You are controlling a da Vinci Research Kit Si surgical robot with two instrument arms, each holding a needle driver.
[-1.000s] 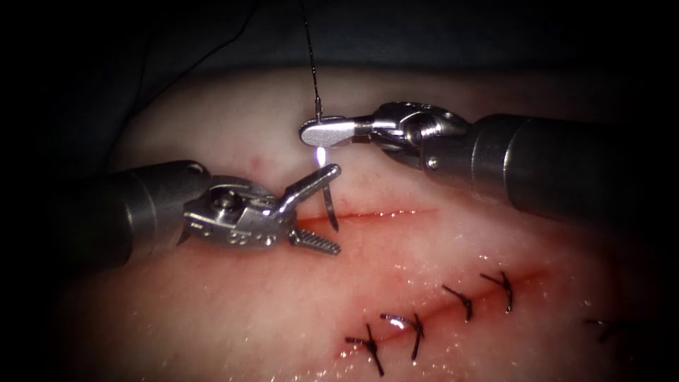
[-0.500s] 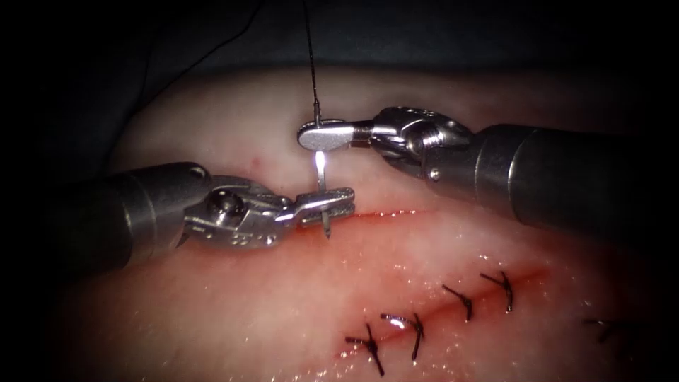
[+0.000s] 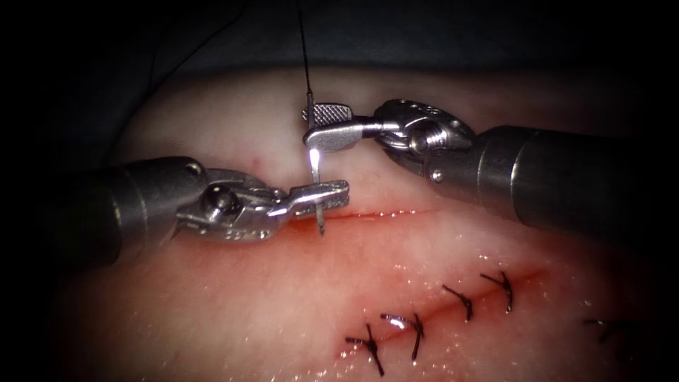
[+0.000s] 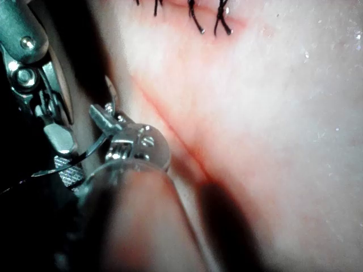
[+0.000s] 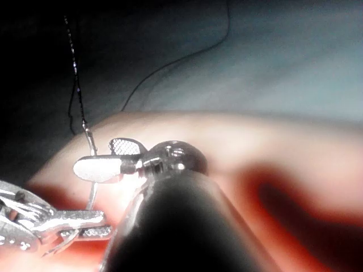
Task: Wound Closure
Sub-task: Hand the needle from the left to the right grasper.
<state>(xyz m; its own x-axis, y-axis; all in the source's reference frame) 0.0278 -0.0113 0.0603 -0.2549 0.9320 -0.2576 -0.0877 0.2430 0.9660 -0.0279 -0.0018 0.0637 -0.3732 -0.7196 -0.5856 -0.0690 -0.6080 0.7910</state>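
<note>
Since a second ago, left tool (image 3: 322, 198) has been clamping onto needle (image 3: 316, 185) near its point end, just above cut (image 3: 382, 213), clear of tissue (image 3: 283, 311); right tool (image 3: 327, 124) is opening, releasing the swaged end; left grip should be staying firm.

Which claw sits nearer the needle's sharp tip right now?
Left. The left claw is shut on the curved steel needle just above its tip; the right claw stands open at the thread end.
</note>
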